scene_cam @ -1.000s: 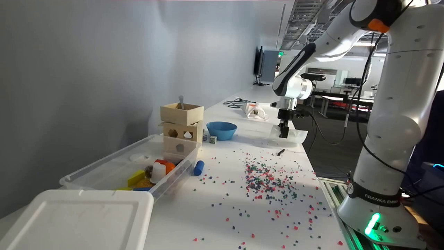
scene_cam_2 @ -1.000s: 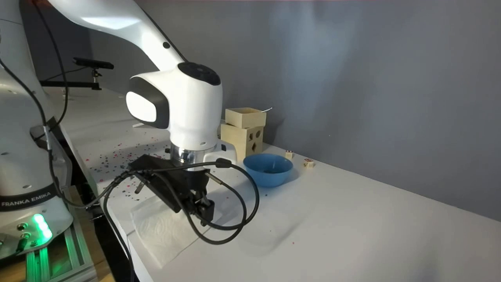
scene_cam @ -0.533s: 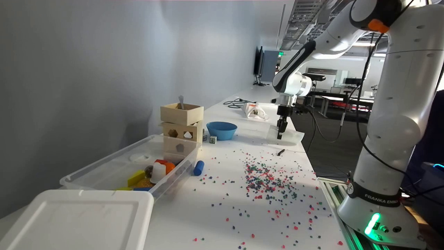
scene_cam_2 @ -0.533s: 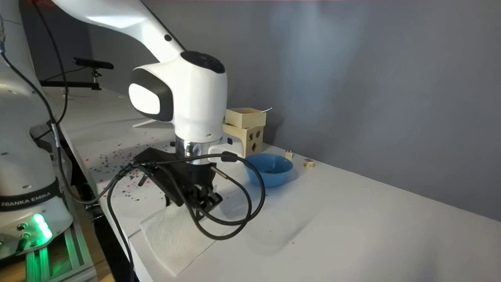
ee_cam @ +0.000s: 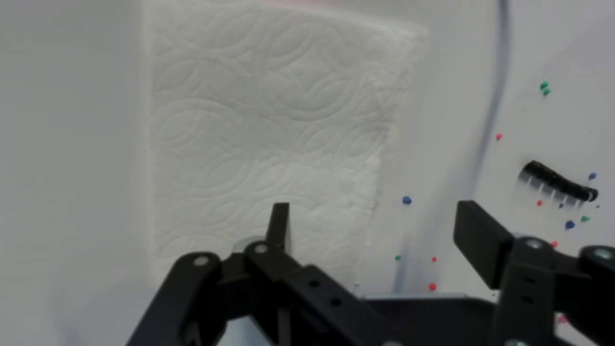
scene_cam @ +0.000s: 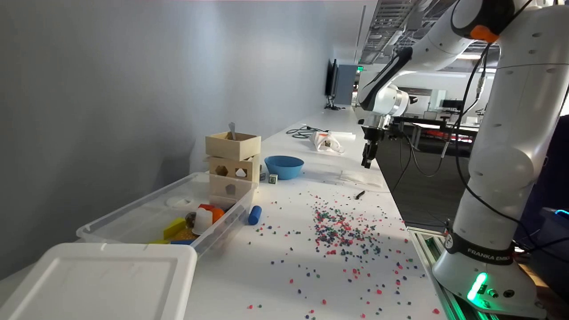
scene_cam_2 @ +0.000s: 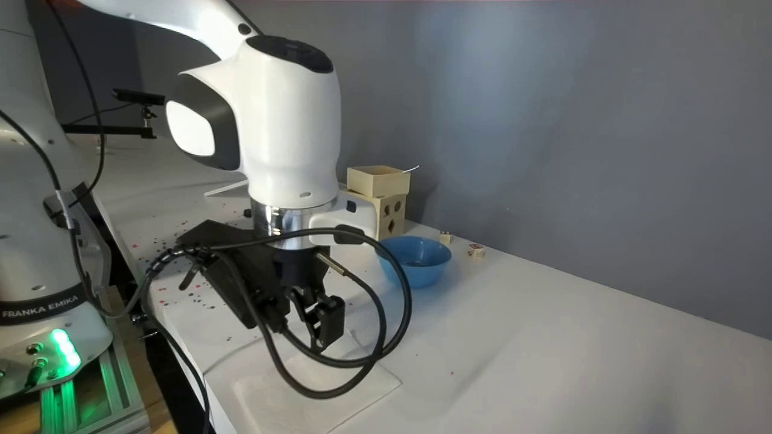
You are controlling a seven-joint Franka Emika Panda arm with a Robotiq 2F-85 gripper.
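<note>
My gripper (ee_cam: 377, 230) is open, its two black fingers wide apart with nothing between them. Below it a white embossed paper towel (ee_cam: 269, 120) lies flat on the white table. The left finger (ee_cam: 277, 226) overlaps the towel in the wrist view, while the right finger (ee_cam: 480, 240) is seen over bare table. In an exterior view a gap shows between the gripper (scene_cam: 367, 161) and the towel (scene_cam: 361, 178). A short black rod-like piece (ee_cam: 559, 181) lies to the right of the towel. Small coloured beads, such as a blue bead (ee_cam: 407, 200), are scattered near it.
A blue bowl (scene_cam: 284, 167) stands by stacked wooden boxes (scene_cam: 233, 146) near the wall. A clear bin (scene_cam: 224, 231) with toys, a white lid (scene_cam: 106, 280) and a blue cylinder (scene_cam: 254, 215) are nearer that camera. Many beads, including a red bead (scene_cam: 324, 302), cover the tabletop.
The gripper has opened, let go of the paper towel and risen away from it. The towel, raised at the fingers before, now lies flat. Bowl, boxes and beads have not moved.
</note>
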